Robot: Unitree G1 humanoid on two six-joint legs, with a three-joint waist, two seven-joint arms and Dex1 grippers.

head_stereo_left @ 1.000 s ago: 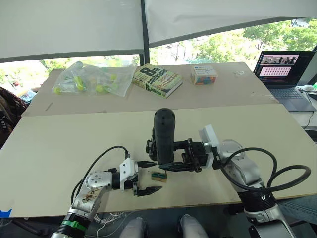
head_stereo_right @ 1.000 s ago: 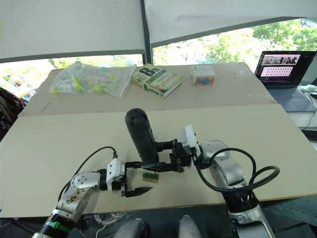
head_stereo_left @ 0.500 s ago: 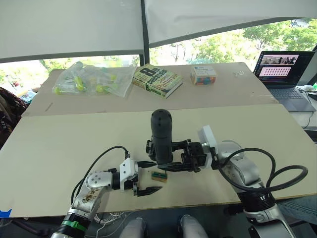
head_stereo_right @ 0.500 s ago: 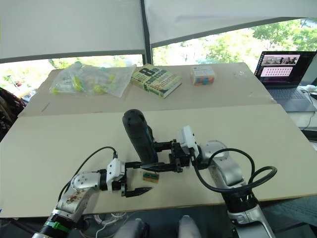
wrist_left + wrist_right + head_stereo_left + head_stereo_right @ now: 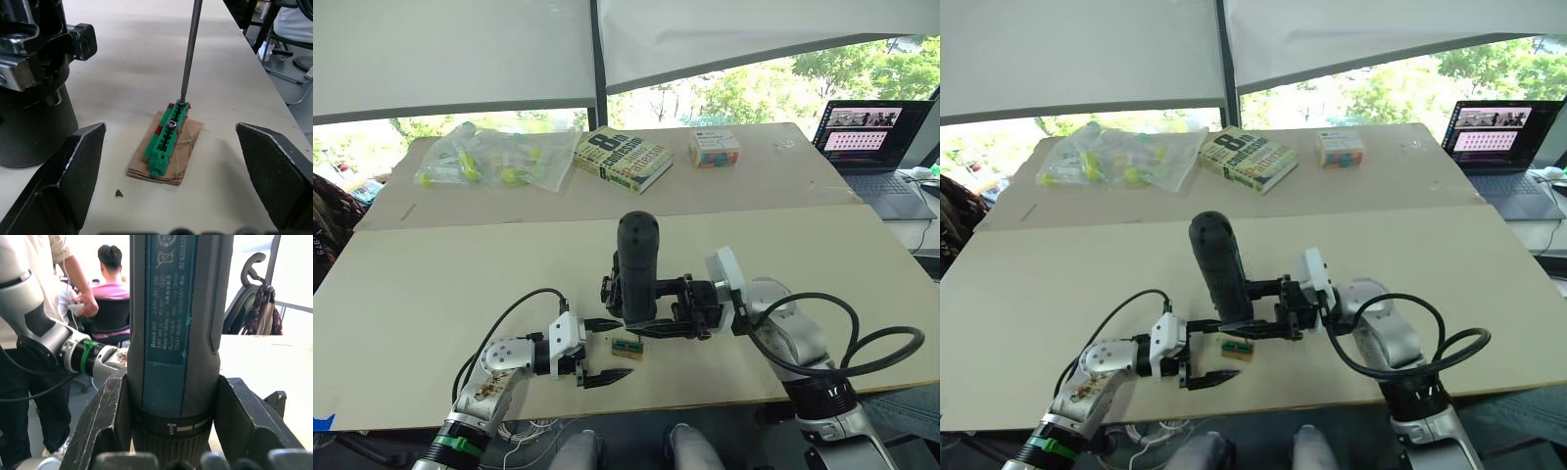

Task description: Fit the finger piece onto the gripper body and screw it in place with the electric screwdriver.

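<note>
Picking up a screw: electric screwdriver [image 5: 637,266] upright near tabletop [image 5: 431,284] centre, pinched by right hand [image 5: 658,315].
Its bit rests on a green block [image 5: 168,139]; gripper body [image 5: 29,58] just left; left hand [image 5: 603,351] spread nearby. Fastening isn't underway.

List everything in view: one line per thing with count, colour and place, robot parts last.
electric screwdriver: one, black, upright at table centre, its bit on the green block
green block: one, green on tan card, between the grippers
gripper body: one, black with silver, beside the block
book: one, green-yellow, far side
plastic bag: one, clear, yellow-green contents, far left
small box: one, white, multicoloured, far side
laptop: one, dark, far right
table: one, beige
left gripper: one, black jaws open
right gripper: one, black jaws shut on the screwdriver
</note>
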